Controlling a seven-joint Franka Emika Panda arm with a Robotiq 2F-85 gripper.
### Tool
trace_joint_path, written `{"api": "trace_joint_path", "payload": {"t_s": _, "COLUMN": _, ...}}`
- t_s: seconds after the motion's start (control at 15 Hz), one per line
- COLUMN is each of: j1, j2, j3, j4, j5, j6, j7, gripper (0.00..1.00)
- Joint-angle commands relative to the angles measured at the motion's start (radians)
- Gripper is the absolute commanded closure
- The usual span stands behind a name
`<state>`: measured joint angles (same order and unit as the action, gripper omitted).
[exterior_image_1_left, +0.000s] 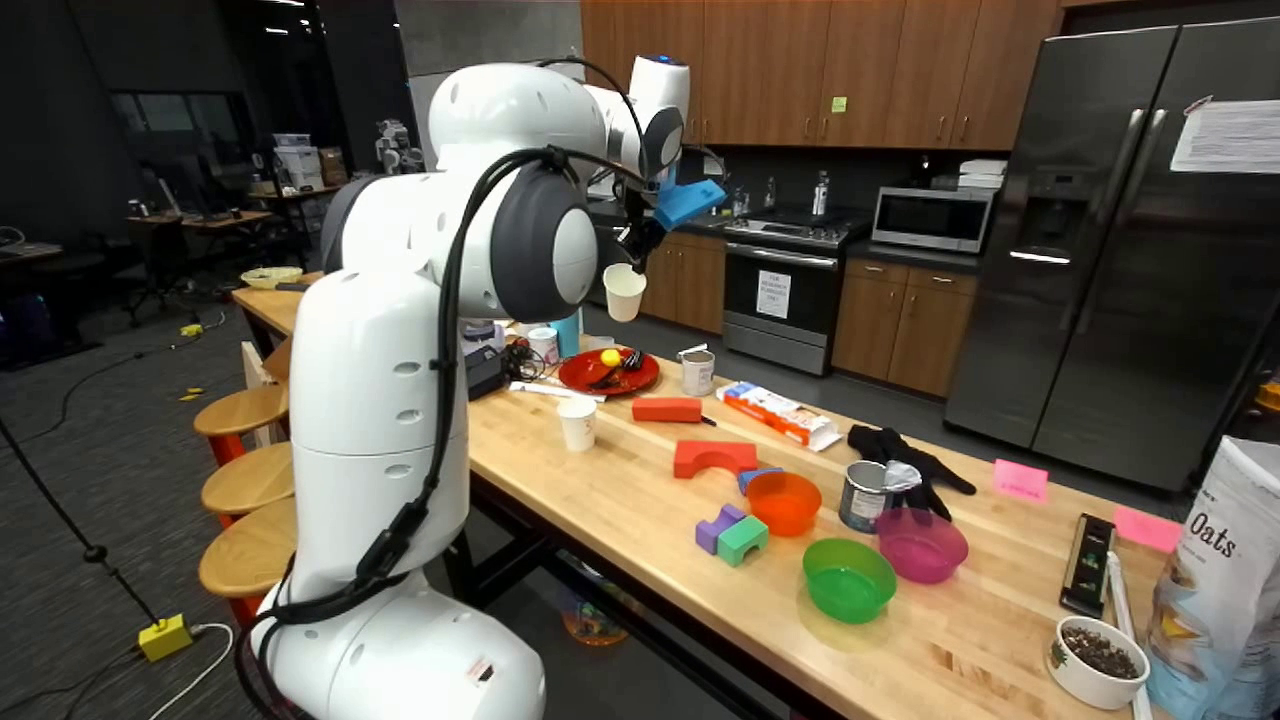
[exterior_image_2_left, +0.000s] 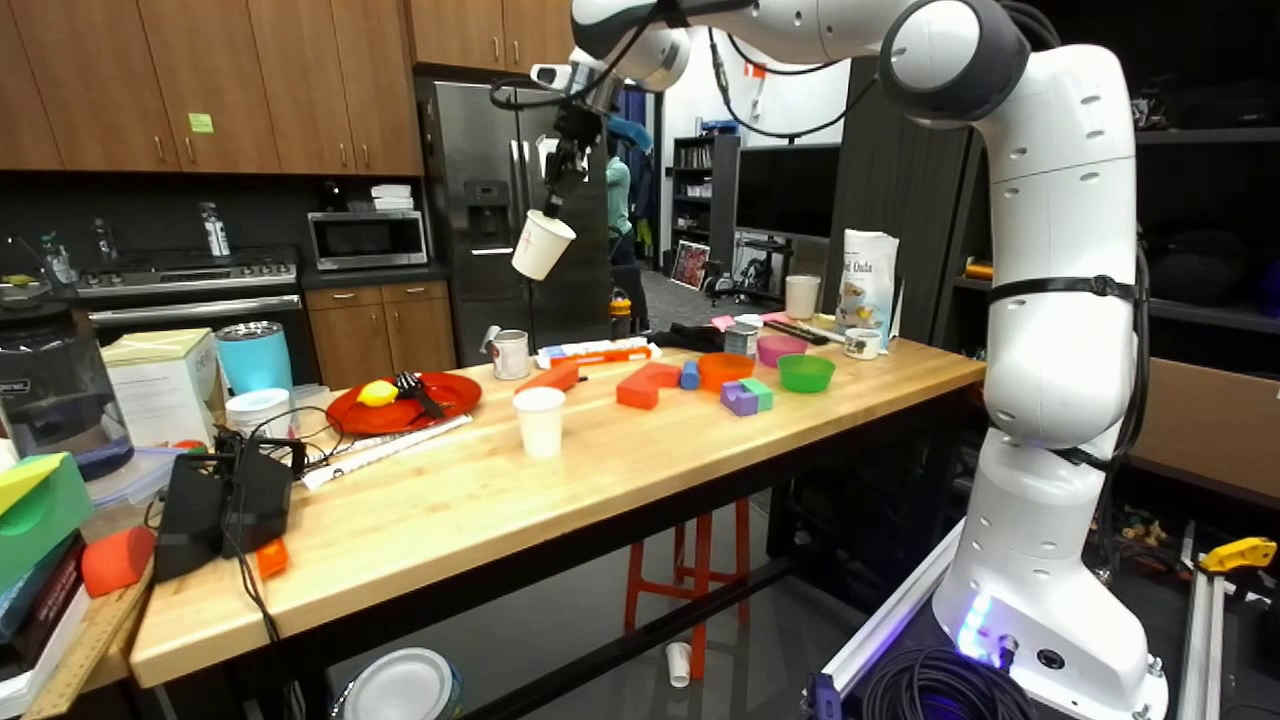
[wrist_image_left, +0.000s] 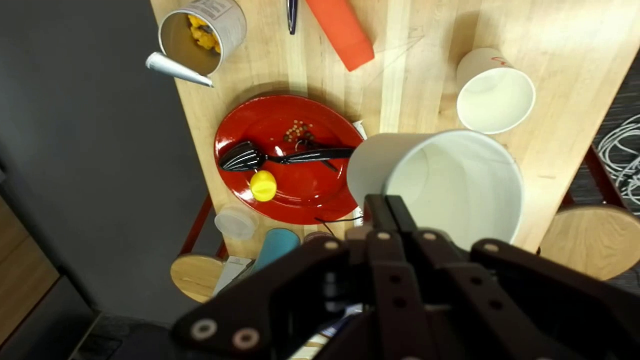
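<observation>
The gripper (wrist_image_left: 386, 200) has its two fingers (wrist_image_left: 375, 209) pressed almost together, pinching the rim of a white paper cup (wrist_image_left: 445, 182) between them. Seen from the fingertips in the wrist view, the cup's body lies toward 2 o'clock, its pale inside facing the camera. In both exterior views it hangs in the air above the table (exterior_image_2_left: 480, 520); in an exterior view it is tilted, mouth toward 1 o'clock (a faint red mark shows on its side there).

Further out in the wrist view, again from the fingertips, a red plate (wrist_image_left: 306, 192) sits at 10 o'clock, partly hidden behind the cup. On it lie a black spoon (wrist_image_left: 242, 157), a yellow round thing (wrist_image_left: 263, 186) and a scatter of small brown bits (wrist_image_left: 297, 130). Between 1 and 2 o'clock a standing cup (wrist_image_left: 496, 100) is upright on the wood. A red block (wrist_image_left: 345, 37) lies between 11 and 12, a dark pen (wrist_image_left: 292, 17) at 11, and an open tin (wrist_image_left: 227, 30) between 10 and 11 (something yellow inside). At 8 o'clock is a blue tumbler (wrist_image_left: 277, 246).

Farthest off, in an exterior view, an orange bowl (exterior_image_2_left: 725, 370), a green bowl (exterior_image_2_left: 806, 373) and a pink bowl (exterior_image_2_left: 781, 348) sit at 4 o'clock from the raised cup, well apart from it.
</observation>
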<state>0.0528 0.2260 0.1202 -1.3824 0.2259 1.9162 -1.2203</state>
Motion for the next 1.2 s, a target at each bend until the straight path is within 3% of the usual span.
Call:
{"api": "trace_joint_path", "payload": {"t_s": 0.0, "j1": -0.005, "j2": -0.011, "j3": 0.007, "j4": 0.002, "j5": 0.020, "j6": -0.044, "j7": -0.019, "gripper": 0.99}}
{"api": "trace_joint_path", "payload": {"t_s": 1.13, "j1": 0.003, "j2": 0.017, "j3": 0.013, "j4": 0.021, "j5": 0.025, "j6": -0.094, "j7": -0.027, "gripper": 0.99}}
